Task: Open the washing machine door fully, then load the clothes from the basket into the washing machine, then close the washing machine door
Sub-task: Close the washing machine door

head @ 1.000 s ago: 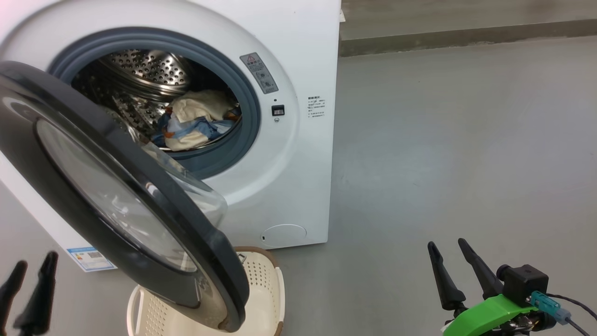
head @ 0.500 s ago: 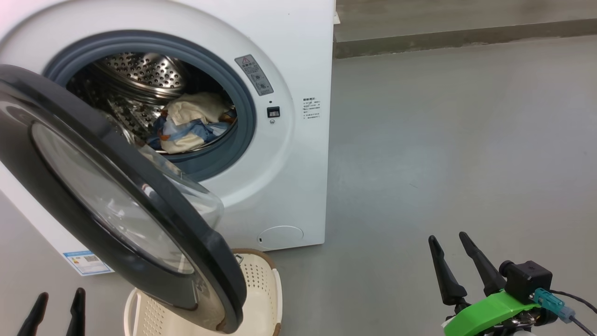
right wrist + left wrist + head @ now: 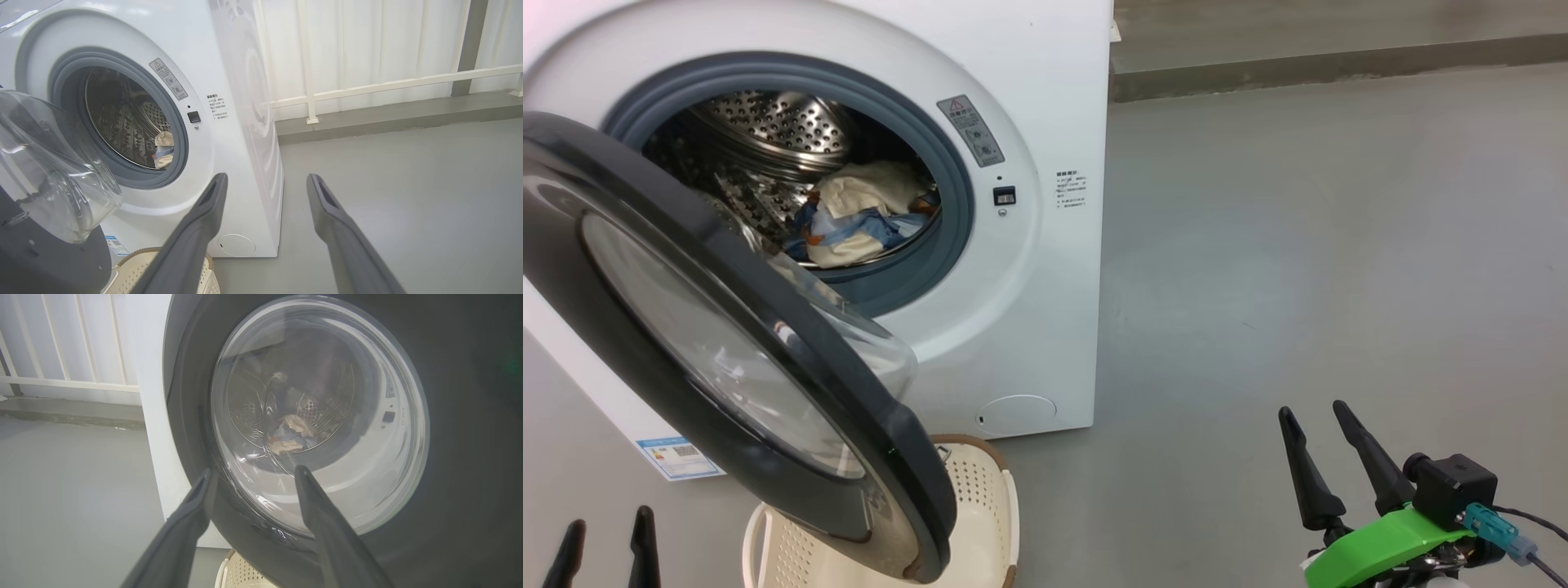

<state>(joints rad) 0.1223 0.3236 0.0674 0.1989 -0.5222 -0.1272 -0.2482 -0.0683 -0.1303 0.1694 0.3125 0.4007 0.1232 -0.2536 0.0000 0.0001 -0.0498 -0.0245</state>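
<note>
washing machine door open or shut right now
Open. The door stands swung out from the washing machine, leaving the drum uncovered, with the clothes lying inside.

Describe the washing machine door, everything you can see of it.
The washing machine door is round, with a wide glossy black rim, a bulging clear glass bowl and a dark grey inner face. It stands partly open, overhanging the basket. The open left pincer is clear of it.
</note>
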